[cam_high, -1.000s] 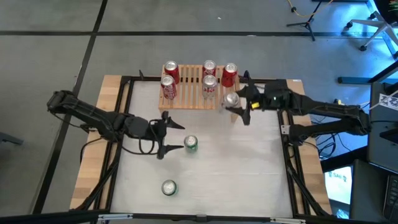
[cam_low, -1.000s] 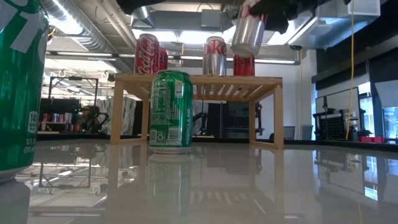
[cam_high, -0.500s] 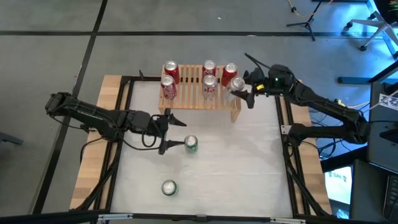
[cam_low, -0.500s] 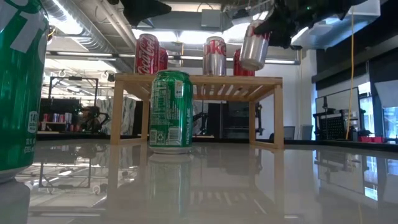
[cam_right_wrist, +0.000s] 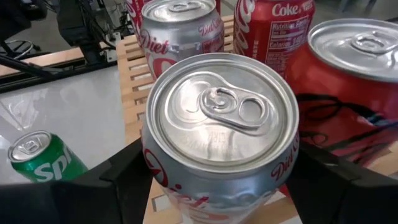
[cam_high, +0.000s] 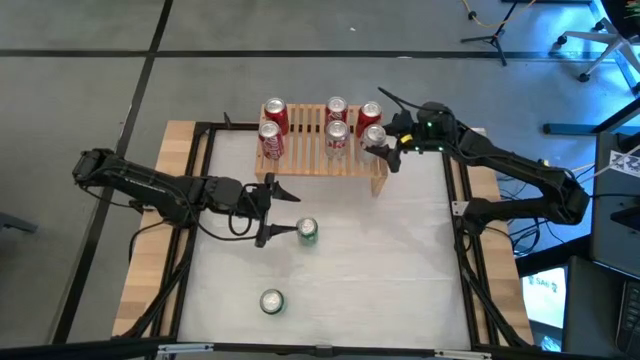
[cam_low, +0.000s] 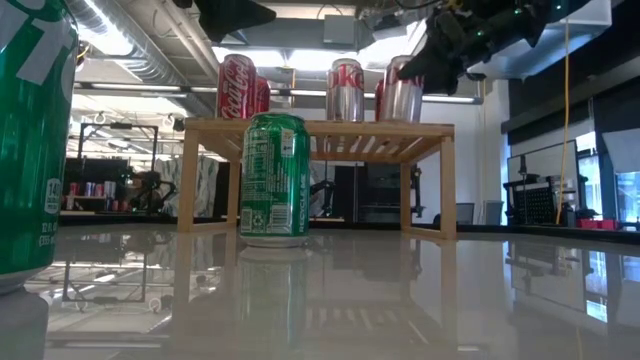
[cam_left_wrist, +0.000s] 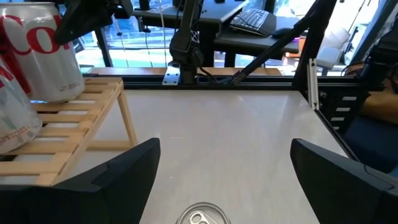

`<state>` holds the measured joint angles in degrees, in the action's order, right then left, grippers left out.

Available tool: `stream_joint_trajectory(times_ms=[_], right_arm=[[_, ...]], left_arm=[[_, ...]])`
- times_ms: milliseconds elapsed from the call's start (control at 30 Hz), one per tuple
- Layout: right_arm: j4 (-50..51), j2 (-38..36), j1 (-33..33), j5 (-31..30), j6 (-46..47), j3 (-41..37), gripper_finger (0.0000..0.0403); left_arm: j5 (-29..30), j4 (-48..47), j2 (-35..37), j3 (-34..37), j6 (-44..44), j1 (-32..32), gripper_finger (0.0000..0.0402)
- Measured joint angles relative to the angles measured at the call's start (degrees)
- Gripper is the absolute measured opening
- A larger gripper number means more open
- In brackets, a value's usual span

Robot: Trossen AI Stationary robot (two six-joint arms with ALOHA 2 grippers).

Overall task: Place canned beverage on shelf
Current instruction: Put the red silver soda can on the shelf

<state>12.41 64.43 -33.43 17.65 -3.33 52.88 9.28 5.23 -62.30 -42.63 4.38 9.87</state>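
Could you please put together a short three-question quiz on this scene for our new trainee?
1. True or false: the right gripper is shut on a silver can at the shelf.
2. How many green cans stand on the table?
A. one B. two C. four
3. Fill in: the left gripper is ____, beside a green can.

Key
1. True; the silver can sits between its fingers at the shelf's right end, beside the red can.
2. B; the second green can stands nearer the front edge.
3. Open; it holds nothing.
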Motion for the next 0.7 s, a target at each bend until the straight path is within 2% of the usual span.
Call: stream_joint_trajectory(times_ms=[700], right_arm=[[0.02, 0.31, 0.01, -0.61, -0.20, 0.02, 0.0307]], left_arm=[[0.02, -0.02, -0.02, 0.00, -0.04, 0.00, 0.0351]])
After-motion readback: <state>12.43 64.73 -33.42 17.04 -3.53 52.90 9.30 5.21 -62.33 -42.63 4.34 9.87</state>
